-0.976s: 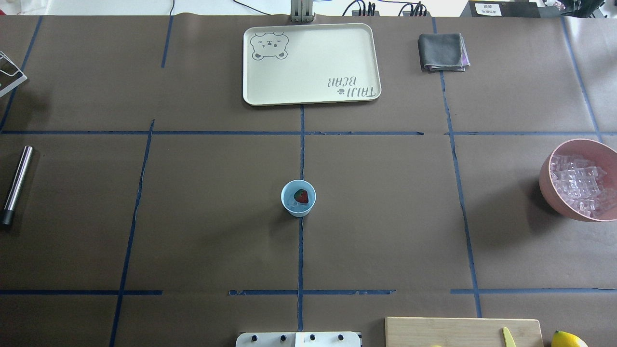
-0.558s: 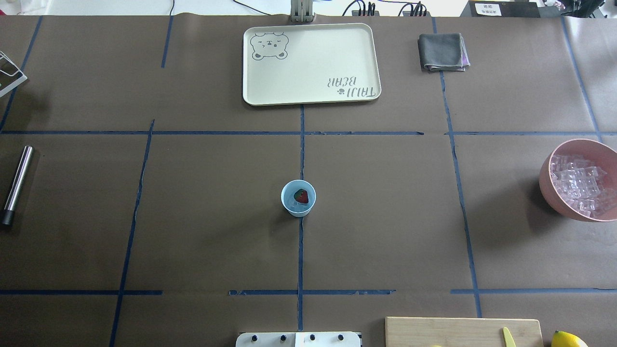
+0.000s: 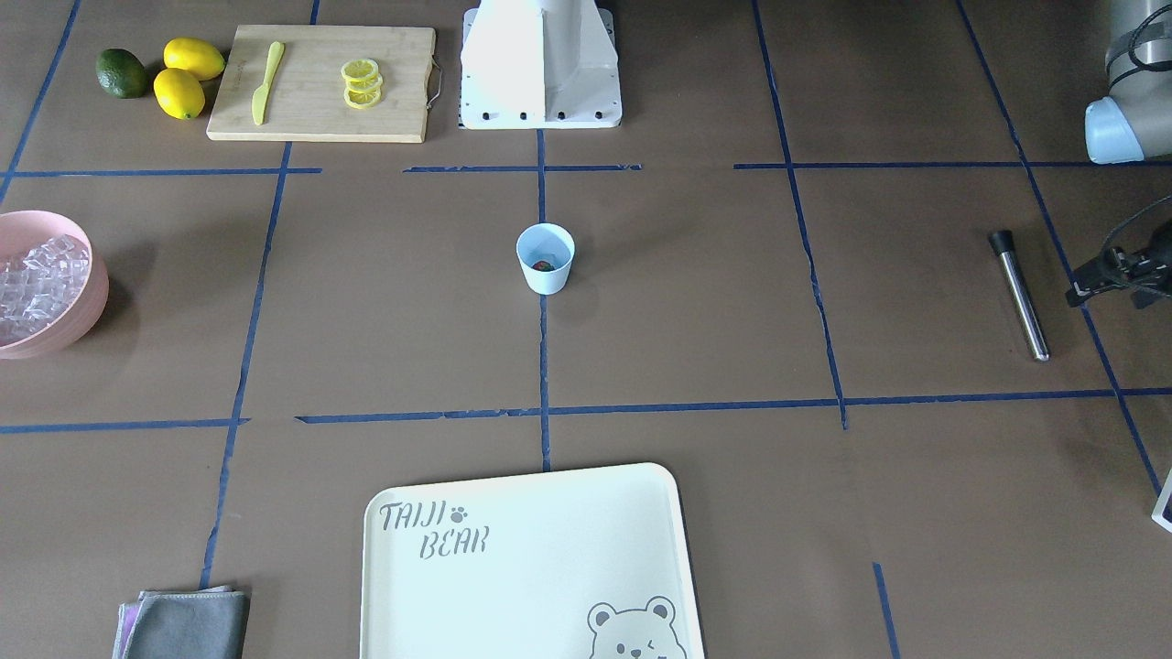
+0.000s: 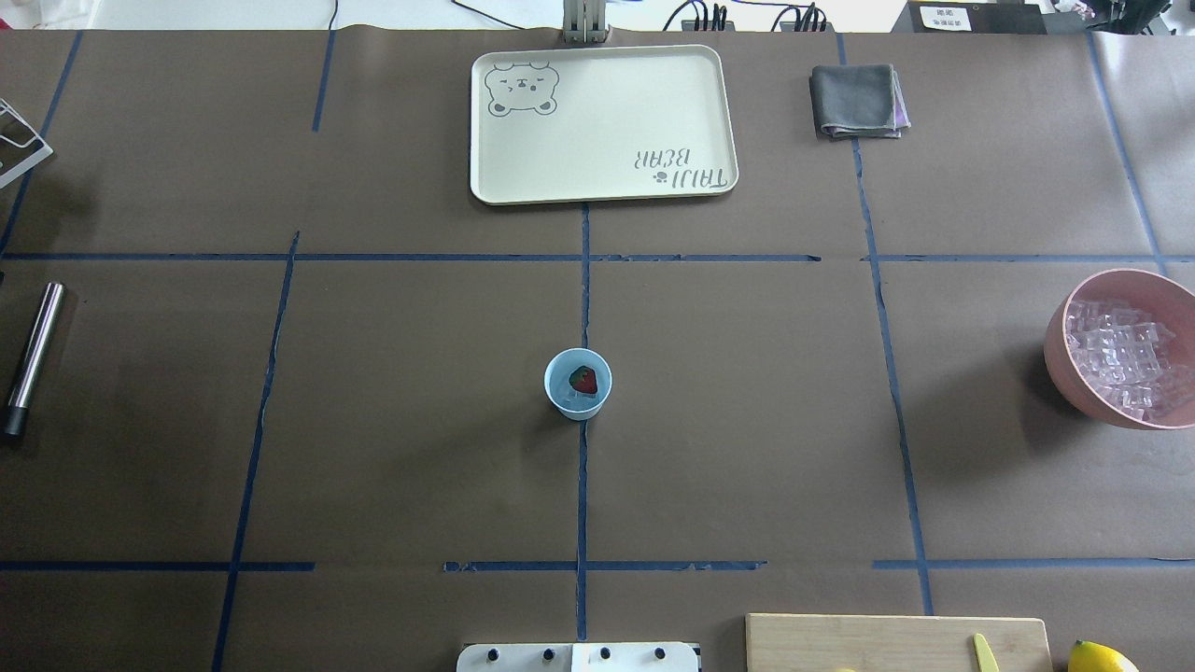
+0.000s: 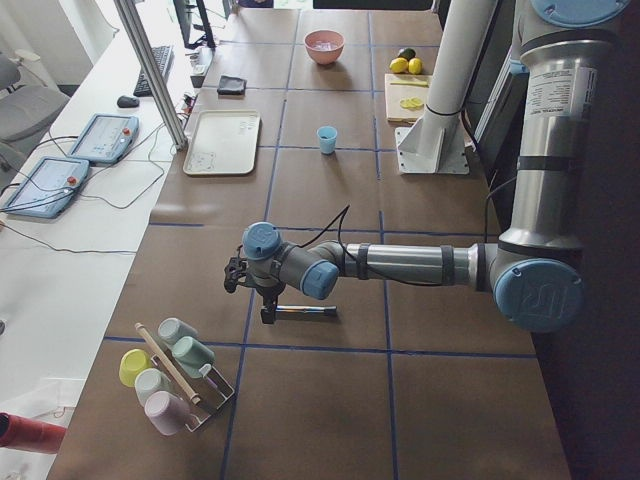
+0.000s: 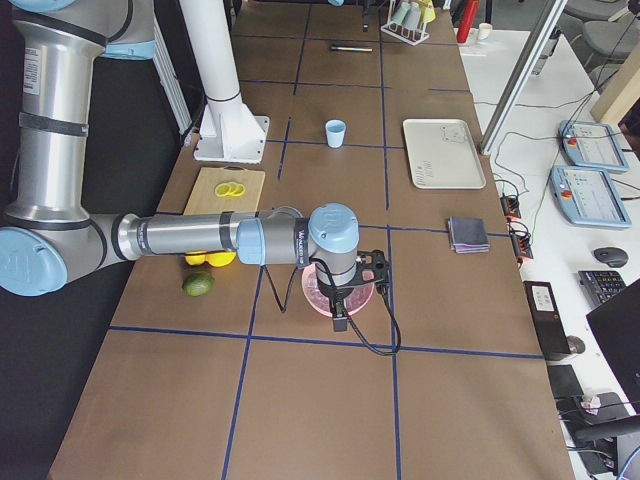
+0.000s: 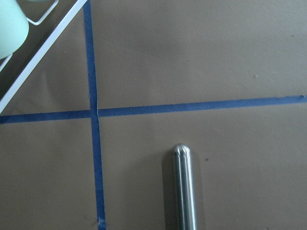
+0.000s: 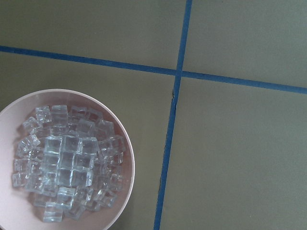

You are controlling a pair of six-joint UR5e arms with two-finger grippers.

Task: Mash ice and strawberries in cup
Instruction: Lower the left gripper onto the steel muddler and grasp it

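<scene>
Cup (image 4: 555, 371) holds strawberry (image 4: 584, 380) and ice (image 4: 586, 401), ready for mashing | left pincer (image 5: 267, 312) over metal muddler (image 4: 35, 345), well left of cup, likely to fetch it | pincer spread: cannot tell

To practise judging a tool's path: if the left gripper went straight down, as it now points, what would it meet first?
Probably the rounded end of the rod, which lies just below the left gripper. Depth is unclear, so it might instead land on the table just past that end.
</scene>
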